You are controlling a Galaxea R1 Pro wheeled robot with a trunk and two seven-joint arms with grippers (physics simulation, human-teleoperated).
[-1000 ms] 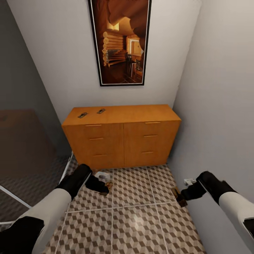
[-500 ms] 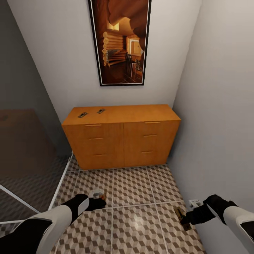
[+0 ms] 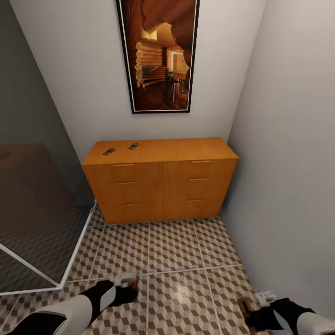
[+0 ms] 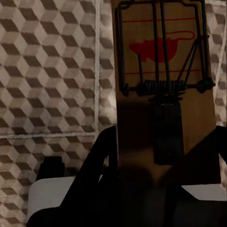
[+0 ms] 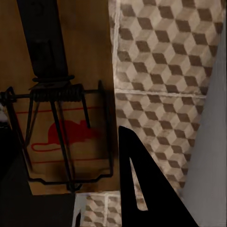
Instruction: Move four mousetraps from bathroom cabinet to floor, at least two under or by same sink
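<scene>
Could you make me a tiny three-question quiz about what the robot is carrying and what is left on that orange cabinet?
1. True or false: each claw holds a mousetrap.
2. How many mousetraps lie on the cabinet top?
3. What hangs above the cabinet: A mirror, B framed picture, C shelf?

Key: 1 true, left claw grips a mousetrap, right claw grips another. 2 two. 3 B.

Two arms are being seen in the head view, each with a white smooth forearm shell ending in a matte black wrist section. The black left gripper [image 3: 131, 284] and black right gripper [image 3: 246, 308] are being shown with flat, angular black fingers [image 5: 142, 189]; small pale-grey blocks are part of both.
</scene>
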